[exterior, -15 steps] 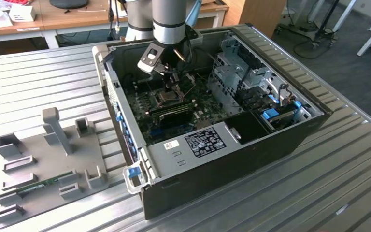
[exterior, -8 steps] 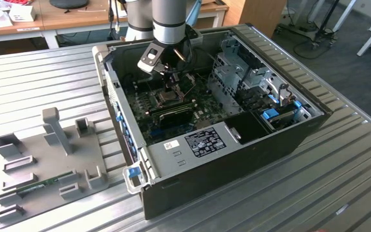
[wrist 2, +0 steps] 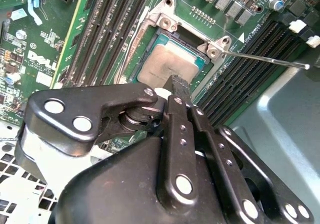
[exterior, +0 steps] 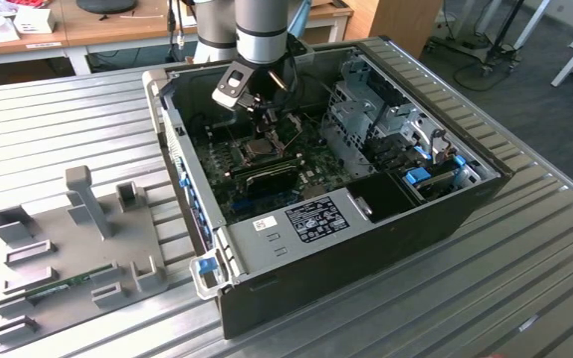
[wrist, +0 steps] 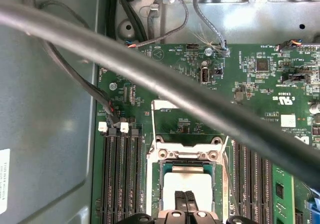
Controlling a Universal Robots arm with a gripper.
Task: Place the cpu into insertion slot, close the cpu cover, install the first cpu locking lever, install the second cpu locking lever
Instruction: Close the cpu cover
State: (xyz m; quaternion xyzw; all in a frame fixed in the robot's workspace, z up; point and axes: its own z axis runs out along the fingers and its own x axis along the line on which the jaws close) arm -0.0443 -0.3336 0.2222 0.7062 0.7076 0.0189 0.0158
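The cpu (wrist 2: 165, 66) (wrist: 187, 183) lies flat in the insertion slot (wrist 2: 145, 58) (wrist: 156, 184) (exterior: 260, 147), its dull metal top uncovered. My gripper (wrist 2: 179, 83) (wrist: 185, 196) (exterior: 266, 115) hangs straight over it, its two black fingers pressed together with nothing between them. Their tips are at the chip's near edge. Past the slot's far edge the thin cpu cover (wrist: 160, 103) seems to stand swung open above a shiny hinge bar (wrist: 187, 155). A thin wire lever (wrist 2: 265, 58) juts out sideways from the slot's corner, unlatched.
The open computer case (exterior: 465, 194) walls in the green board. Long black memory slots (wrist: 120, 179) (wrist 2: 235, 78) flank the socket on both sides. A thick cable (wrist: 150, 78) crosses close above. A grey fixture (exterior: 77, 246) with a memory stick lies at the exterior view's left.
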